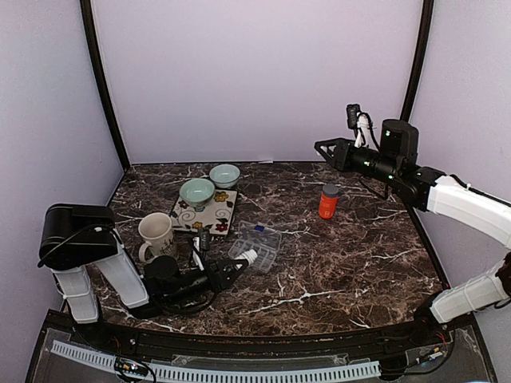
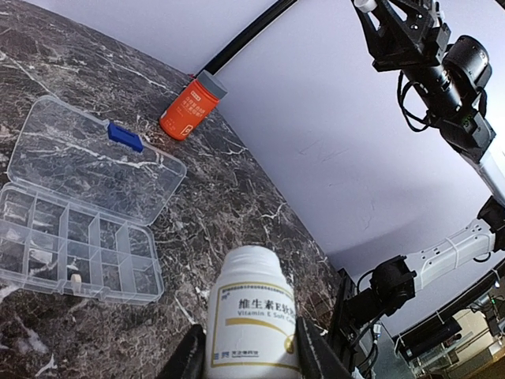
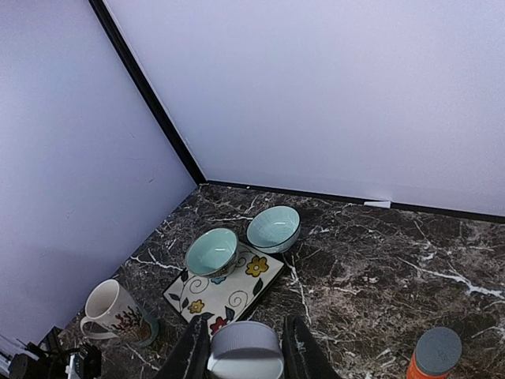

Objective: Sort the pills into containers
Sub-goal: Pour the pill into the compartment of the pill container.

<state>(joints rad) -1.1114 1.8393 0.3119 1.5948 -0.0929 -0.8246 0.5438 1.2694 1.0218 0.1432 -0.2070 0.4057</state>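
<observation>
Pills are scarce in view: we find only one small pale pill [image 2: 75,278], lying in a cell along the edge of the organiser box [image 2: 93,237] that is nearest our left hand. The box is clear plastic and rests open on the dark marble bench [image 1: 343,263], near its middle. Its lid [image 2: 95,170] is folded flat on the far side, with a blue latch [image 2: 126,136] at the lid's edge.

Our left hand [image 2: 252,359] reaches low across the near left of the bench. It is closed partway on a white vitamin E bottle [image 2: 252,304], one finger pressed against each side of the label. From above, the bottle lies almost level, its neck end pointing right and just beside the near left corner of the box. We cannot tell whether its mouth is open.

Our right hand [image 3: 246,353] hangs high over the far right of the bench, well apart from the box, its fingers [image 3: 192,354] closed partway on a round grey cap [image 3: 245,341]. Right of the box, an orange bottle [image 1: 328,201] with its own grey top stands upright.

On the left, a cream mug [image 1: 156,233] with a floral print stands just beside a flowered tile [image 1: 209,215]. One pale green bowl [image 1: 197,192] sits on the tile's far end, and a second bowl [image 1: 225,175] sits just beyond it.
</observation>
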